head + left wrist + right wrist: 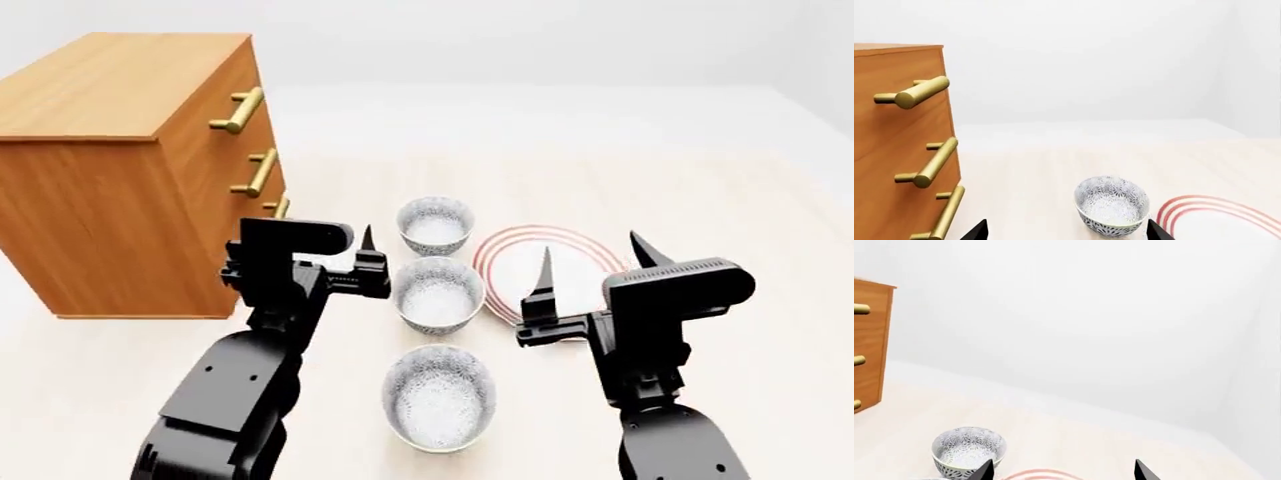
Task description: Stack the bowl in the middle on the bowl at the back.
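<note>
Beside the wooden dresser [127, 170] — three bowls in a row, middle bowl [438, 293] between back bowl [437, 224] and front one [439, 396]. Left gripper [338, 257] and right gripper [595, 265] — fingers spread wide, empty.

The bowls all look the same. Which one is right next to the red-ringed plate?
The middle bowl: it sits right beside the plate. The front bowl sits clear of it.
</note>
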Motion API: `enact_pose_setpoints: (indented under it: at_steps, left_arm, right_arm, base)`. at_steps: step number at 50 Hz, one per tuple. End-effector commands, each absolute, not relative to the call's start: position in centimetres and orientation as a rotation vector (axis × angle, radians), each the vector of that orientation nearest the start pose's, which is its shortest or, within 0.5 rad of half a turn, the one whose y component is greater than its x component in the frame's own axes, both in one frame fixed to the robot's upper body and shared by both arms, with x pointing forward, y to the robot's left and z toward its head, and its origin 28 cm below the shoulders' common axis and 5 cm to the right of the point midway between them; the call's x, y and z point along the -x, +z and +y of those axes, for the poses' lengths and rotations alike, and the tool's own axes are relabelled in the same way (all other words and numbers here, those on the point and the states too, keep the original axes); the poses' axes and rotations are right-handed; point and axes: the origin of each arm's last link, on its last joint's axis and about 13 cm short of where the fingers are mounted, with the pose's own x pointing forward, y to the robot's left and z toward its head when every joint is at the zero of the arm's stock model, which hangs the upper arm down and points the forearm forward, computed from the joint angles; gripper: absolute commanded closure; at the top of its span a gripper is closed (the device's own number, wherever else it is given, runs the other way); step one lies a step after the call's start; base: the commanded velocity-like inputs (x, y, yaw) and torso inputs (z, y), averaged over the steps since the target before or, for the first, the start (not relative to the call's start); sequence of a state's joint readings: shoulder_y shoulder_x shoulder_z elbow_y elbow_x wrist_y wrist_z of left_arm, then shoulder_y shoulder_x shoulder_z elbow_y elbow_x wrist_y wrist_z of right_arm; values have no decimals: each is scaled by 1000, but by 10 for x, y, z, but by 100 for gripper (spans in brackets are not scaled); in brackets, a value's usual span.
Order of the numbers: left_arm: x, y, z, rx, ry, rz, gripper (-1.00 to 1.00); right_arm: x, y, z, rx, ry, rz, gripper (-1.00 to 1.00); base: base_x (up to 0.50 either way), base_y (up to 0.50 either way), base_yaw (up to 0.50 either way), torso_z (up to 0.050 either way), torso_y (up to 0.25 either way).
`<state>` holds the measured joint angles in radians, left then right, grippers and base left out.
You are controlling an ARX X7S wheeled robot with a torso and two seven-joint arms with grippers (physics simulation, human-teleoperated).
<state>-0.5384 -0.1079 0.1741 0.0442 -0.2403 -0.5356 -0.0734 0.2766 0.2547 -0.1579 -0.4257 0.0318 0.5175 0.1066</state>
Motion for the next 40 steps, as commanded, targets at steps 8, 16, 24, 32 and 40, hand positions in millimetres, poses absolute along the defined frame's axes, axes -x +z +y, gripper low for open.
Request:
enact_pose_setpoints:
  at_steps: [8,16,24,32,40]
  left_arm:
    - [-316,129,190,23,-171,-4,-100]
    - [-321,128,189,16,-227,140,-100]
    - [-325,125,188,-10,-218,296,-100]
    - [-328,124,183,-23,-247,452,-100]
    - [-330,116,177,-39,-286,547,-100]
  right_arm:
    - [-246,133,-125,251,-19,-192,-100]
    - [-246,131,-124,273,-20,-185,-100]
    - [-244,125,-124,275,-6,-161,-100]
    - [-240,121,-125,270,3,-149,-100]
    - [-238,117,-129,270,-4,-144,-100]
  base:
    - [500,-70,0,0,0]
    - [62,-4,0,0,2]
    - [0,0,0,0,0]
    - [0,0,0,0,0]
    - [0,0,0,0,0]
